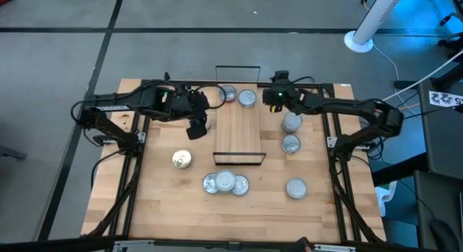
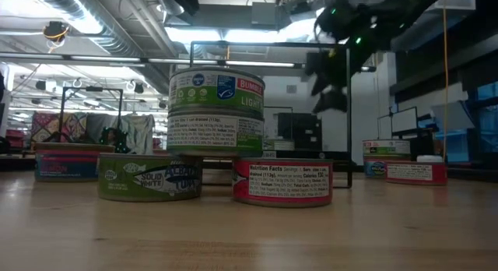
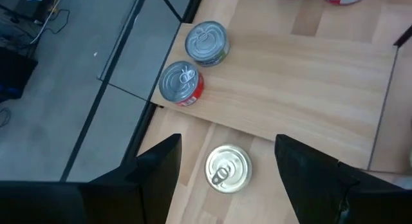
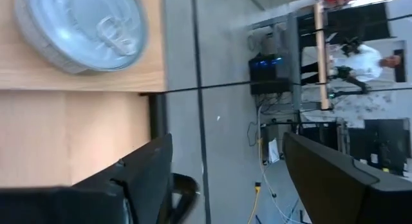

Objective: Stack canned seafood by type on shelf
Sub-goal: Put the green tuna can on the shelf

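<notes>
Looking straight down, the high view shows the narrow light-wood shelf board with black wire end frames lying at mid-table, with two silver-topped round tins at its far end. The left gripper hangs just beside the shelf's left edge; the right gripper hovers near the far right corner. Two more grey-sided tins lie in a line to the right of the shelf, one sits alone nearer the front, a gold-topped tin sits to the left, and a cluster of three lids lies just in front of the shelf.

The low view alone reveals that this cluster is stacked: two green-labelled tins, one on top of the other, rest across a green tin and a red-labelled tin.

The left wrist view shows its dark fingers spread wide with a gold-topped tin on the tabletop between them, untouched; beyond, a red-sided tin and a greenish tin stand just beside each other on the shelf edge.

The right wrist view shows its fingers likewise spread and empty, a silver tin near the board's edge, and a person in the room beyond.
</notes>
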Motion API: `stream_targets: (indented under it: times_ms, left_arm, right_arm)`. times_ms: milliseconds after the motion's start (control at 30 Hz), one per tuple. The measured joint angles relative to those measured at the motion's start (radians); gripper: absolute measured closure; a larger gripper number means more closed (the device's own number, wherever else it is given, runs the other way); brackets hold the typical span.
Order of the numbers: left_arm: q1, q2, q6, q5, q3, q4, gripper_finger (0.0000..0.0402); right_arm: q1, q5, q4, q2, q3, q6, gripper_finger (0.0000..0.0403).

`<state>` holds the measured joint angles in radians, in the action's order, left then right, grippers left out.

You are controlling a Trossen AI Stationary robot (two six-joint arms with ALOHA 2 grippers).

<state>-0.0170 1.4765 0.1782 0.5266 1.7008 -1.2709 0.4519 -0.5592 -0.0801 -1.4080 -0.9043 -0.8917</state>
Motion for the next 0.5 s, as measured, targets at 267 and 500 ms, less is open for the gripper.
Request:
stream_targets:
  times_ms: [267, 500]
  left_arm:
    - [-0.04, 0.001, 0.129, -0.093, 0.0, -0.087, 0.0155]
    - [-0.112, 0.001, 0.179, -0.101, 0.0, -0.067, 0.0155]
  right_arm:
    - [0.0, 0.001, -0.093, 0.234, 0.0, 0.1, 0.011]
    - [-0.001, 0.136, -0.266, 0.441, 0.0, 0.347, 0.011]
